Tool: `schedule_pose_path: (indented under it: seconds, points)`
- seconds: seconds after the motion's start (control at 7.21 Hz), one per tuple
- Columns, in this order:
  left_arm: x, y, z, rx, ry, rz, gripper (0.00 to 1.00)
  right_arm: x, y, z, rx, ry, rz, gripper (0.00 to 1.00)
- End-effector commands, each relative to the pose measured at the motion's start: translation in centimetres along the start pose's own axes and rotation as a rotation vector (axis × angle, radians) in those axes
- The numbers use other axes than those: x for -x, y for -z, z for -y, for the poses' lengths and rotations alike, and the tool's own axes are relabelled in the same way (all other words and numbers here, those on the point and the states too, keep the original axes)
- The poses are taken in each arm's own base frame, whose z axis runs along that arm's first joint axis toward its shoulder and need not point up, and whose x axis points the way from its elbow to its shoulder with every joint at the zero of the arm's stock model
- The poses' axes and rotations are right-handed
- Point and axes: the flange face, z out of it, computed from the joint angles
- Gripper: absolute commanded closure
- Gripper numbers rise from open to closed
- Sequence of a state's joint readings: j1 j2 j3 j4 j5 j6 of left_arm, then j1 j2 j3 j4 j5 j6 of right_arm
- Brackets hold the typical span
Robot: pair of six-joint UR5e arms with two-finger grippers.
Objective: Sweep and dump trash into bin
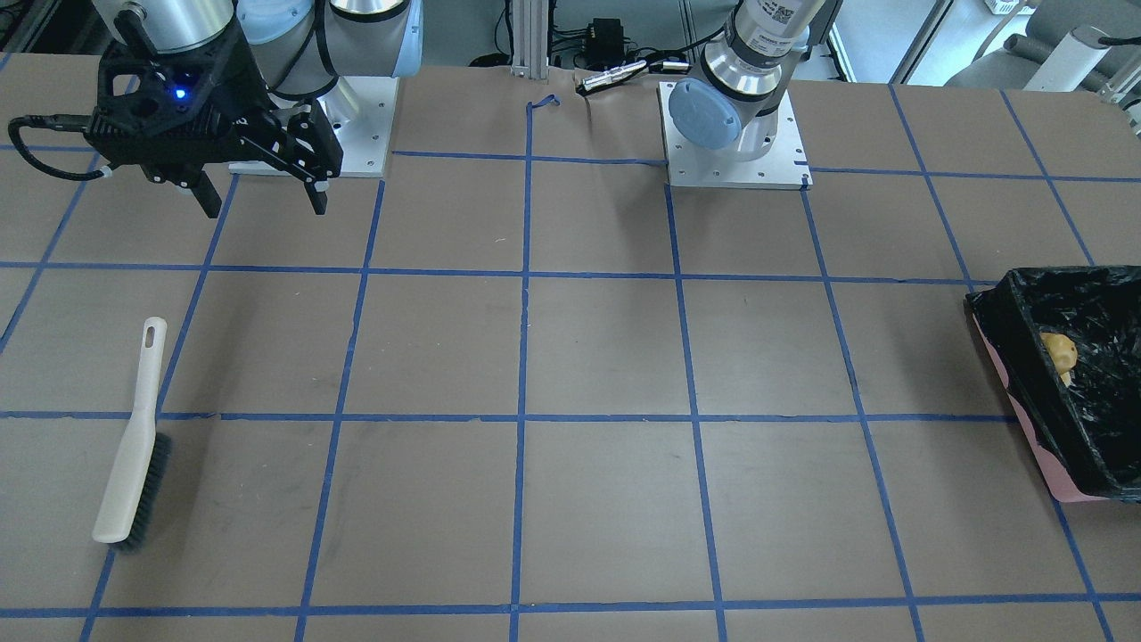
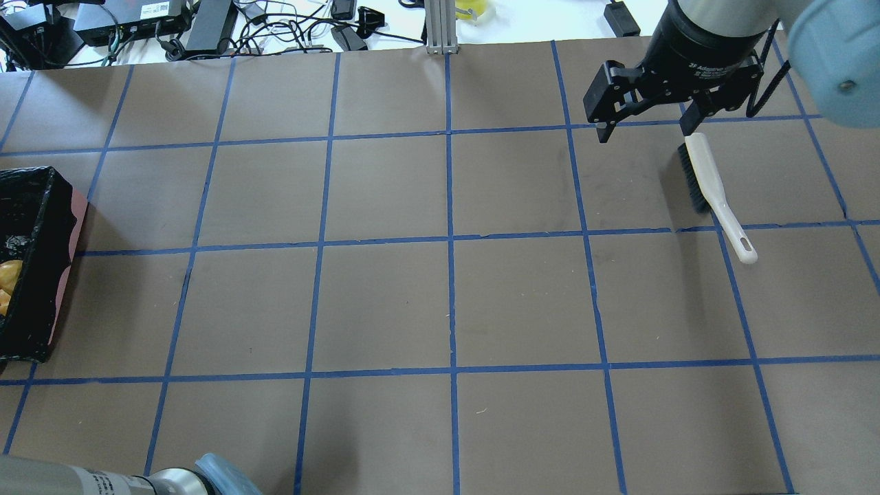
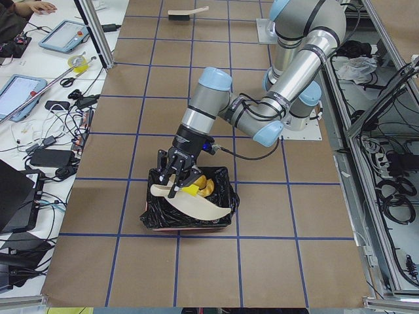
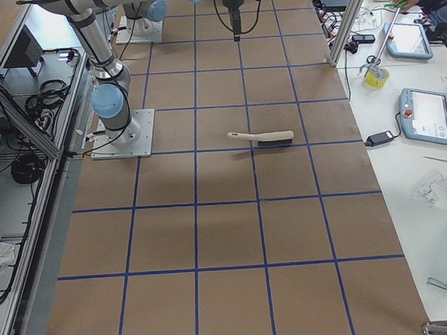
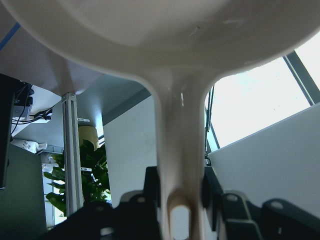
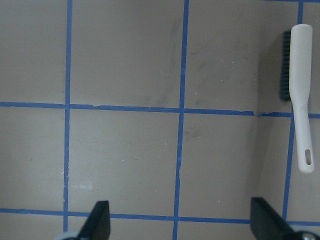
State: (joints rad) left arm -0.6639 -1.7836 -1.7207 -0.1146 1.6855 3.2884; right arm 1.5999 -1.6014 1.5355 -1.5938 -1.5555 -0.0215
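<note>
Left gripper (image 5: 180,192) clamps smooth beige dustpan (image 5: 165,30) over crinkly black-lined bin (image 3: 157,217); right gripper (image 2: 645,129) gapes wide

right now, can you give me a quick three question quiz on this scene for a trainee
1. True or false: the white-handled brush with dark bristles lies on the table, not touched by the open right gripper.
2. Multiple choice: the left gripper holds the beige plastic dustpan over A) the pink bin lined with a black bag, B) the brush, C) the right arm's base.
3. Fill in: the golden-brown lumpy piece lies inside the ____.
Key: 1 true; 2 A; 3 bin.
</note>
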Motion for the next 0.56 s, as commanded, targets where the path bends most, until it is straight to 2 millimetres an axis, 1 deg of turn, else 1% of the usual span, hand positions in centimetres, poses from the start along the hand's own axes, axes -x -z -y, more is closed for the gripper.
schedule_pose_path:
  seconds: [0.0,0.14,0.28,0.42]
  points:
    - [0.4,1.2,2.8,0.089,0.002,0.008,1.00,0.0,0.0,0.0,0.000,0.000,0.000,0.00]
    - [0.4,1.5,4.0,0.110,0.003,0.004,1.00,0.0,0.0,0.0,0.000,0.000,0.000,0.00]
    - [0.4,1.9,4.5,0.105,0.003,0.003,1.00,0.0,0.0,0.0,0.000,0.000,0.000,0.00]
    - [0.3,2.2,4.5,0.106,0.004,0.000,1.00,0.0,0.0,0.0,0.000,0.000,0.000,0.00]
